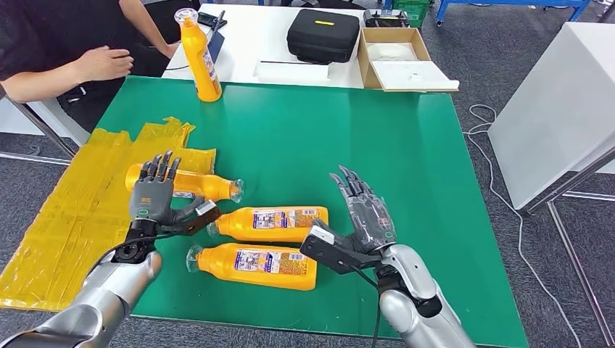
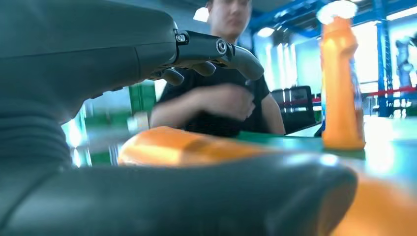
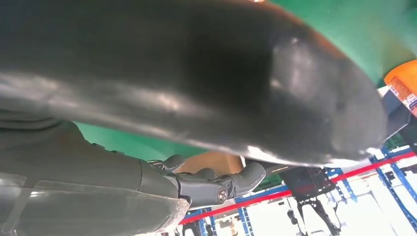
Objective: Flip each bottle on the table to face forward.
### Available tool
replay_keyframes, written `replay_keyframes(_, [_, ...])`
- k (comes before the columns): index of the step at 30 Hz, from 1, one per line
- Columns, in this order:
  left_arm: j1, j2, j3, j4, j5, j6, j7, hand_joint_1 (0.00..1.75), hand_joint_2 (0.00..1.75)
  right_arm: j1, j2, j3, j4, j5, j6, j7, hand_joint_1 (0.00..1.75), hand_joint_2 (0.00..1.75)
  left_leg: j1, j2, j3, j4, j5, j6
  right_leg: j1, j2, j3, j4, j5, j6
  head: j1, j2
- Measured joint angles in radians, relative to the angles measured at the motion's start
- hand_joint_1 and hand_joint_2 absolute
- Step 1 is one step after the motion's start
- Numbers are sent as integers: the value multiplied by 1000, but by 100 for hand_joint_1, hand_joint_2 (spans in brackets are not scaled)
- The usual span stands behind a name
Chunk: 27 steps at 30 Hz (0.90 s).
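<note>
Three orange bottles lie on their sides on the green table (image 1: 406, 159). The rear one (image 1: 203, 185) has its cap pointing right. The middle one (image 1: 274, 223) and the front one (image 1: 255, 265) show their labels, with their caps pointing left. A fourth bottle (image 1: 201, 59) stands upright at the table's far edge. My left hand (image 1: 154, 194) is open with fingers spread upward, just in front of the rear bottle's base (image 2: 182, 147). The upright bottle (image 2: 342, 83) stands beyond it. My right hand (image 1: 362, 217) is open, holds nothing and hovers right of the middle and front bottles (image 3: 404, 83).
A crumpled yellow plastic sheet (image 1: 65, 217) drapes over the table's left edge. A person (image 1: 65, 51) sits at the far left with a hand raised. Behind the green table, a white table holds a black case (image 1: 324, 32) and a cardboard box (image 1: 399, 58). Another white table (image 1: 558, 109) stands at the right.
</note>
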Motion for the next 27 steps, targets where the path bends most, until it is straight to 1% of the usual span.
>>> replay_keyframes(1, [-7, -6, 42, -2, 93, -5, -82, 0, 0, 0, 3, 1, 0, 0, 6, -6, 0, 0, 0, 0, 0, 0, 0, 0, 0, 0, 0, 0, 0, 0, 0, 0])
replay_keyframes(2, [-19, -12, 90, 1, 210, -22, -185, 0, 0, 0, 6, 4, 1, -2, 13, -13, 0, 44, 0, 0, 0, 0, 0, 0, 0, 0, 0, 0, 0, 0, 0, 0])
replay_keyframes(3, [-36, -18, 145, 6, 344, -59, -293, 0, 0, -1, 9, 10, 3, -4, 20, -19, 0, 87, 0, 0, 0, 0, 0, 0, 0, 0, 0, 0, 0, 0, 0, 0])
replay_keyframes(5, [-71, -28, 260, 4, 622, -187, -470, 0, 0, -5, 19, 29, 8, -8, 29, -24, 0, 175, 1, 0, 0, 0, 1, -1, 0, 0, 0, 0, 0, 0, 0, 0])
replay_keyframes(6, [-83, -31, 311, -9, 742, -259, -520, 0, 0, -7, 25, 41, 10, -8, 31, -24, 0, 175, 1, 1, 0, 0, 1, -1, 0, 0, 0, 0, 1, 0, 0, 0])
replay_keyframes(8, [-92, -37, 381, -55, 906, -364, -553, 0, 0, -6, 38, 64, 8, 1, 32, -13, 0, 175, 1, 1, 0, 0, 1, -1, 0, 1, 0, 0, 1, 0, 0, 0])
replay_keyframes(11, [-89, -45, 418, -129, 1032, -423, -549, 0, 0, 10, 52, 97, -25, 39, 32, 26, 0, 175, 1, -1, 0, 0, 1, -2, 0, 0, -1, 0, 0, -1, 0, 0])
replay_keyframes(13, [-85, -51, 422, -171, 1082, -430, -545, 0, 0, 26, 62, 123, -64, 78, 40, 59, 0, 175, 1, -1, -1, 0, 1, -2, 0, 0, -1, 0, 0, -1, 0, 0])
replay_keyframes(17, [-78, -60, 420, -232, 1142, -411, -526, 0, 0, 48, 81, 193, -125, 132, 70, 104, 0, 175, 1, 0, -1, 0, 1, -2, 0, 0, -1, 0, 0, -1, 0, 0])
replay_keyframes(21, [-56, -58, 418, -275, 1181, -403, -520, 0, 0, 54, 89, 258, -151, 158, 75, 122, 0, 175, 1, 0, -1, 0, 1, -2, 0, 0, -1, 0, 0, -1, 0, 0])
replay_keyframes(27, [-21, -51, 419, -315, 1203, -396, -520, 0, 0, 59, 89, 293, -164, 200, 74, 141, 0, 175, 1, 0, -1, 0, 1, -2, 0, 0, -1, 0, 0, -1, 0, 0])
